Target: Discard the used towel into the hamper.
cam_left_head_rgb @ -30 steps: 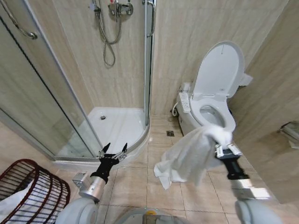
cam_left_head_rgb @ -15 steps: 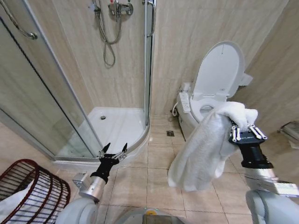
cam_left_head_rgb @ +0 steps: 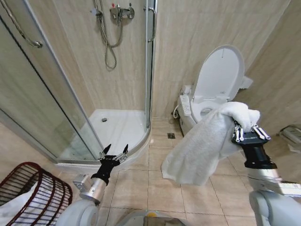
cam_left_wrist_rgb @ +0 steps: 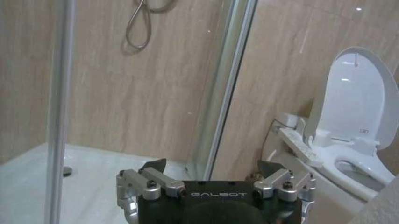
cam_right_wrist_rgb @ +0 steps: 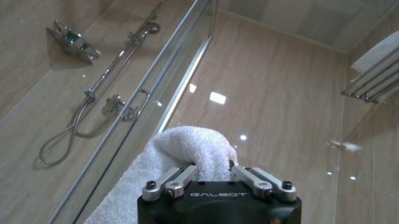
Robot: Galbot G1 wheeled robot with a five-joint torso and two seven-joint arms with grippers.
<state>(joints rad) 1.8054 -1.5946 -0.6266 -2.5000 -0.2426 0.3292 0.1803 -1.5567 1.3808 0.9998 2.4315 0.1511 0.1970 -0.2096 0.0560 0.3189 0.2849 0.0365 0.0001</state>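
The right gripper (cam_right_wrist_rgb: pixel 210 171) is clamped on a white towel (cam_right_wrist_rgb: pixel 181 156), whose fold humps up over the fingertips and trails down beside the gripper body (marked GALBOT). Behind it stand beige wall tiles, a glass shower door (cam_right_wrist_rgb: pixel 163 100) with a handle, a shower hose (cam_right_wrist_rgb: pixel 93 105), and a towel rail (cam_right_wrist_rgb: pixel 373 77).

towel (cam_left_head_rgb: pixel 202 150): showing soft, rough white terry cloth
hamper (cam_left_head_rgb: pixel 40 195): showing dark reddish-brown wire
toilet (cam_left_head_rgb: pixel 214 89): gleaming smooth glossy white
wall tiles (cam_left_head_rgb: pixel 188 42): shining glossy beige

hamper (cam_left_head_rgb: pixel 35 195) cut off at the head view's lower-left corner, towel (cam_left_head_rgb: pixel 202 148) hiding the toilet (cam_left_head_rgb: pixel 217 80) bowl's front
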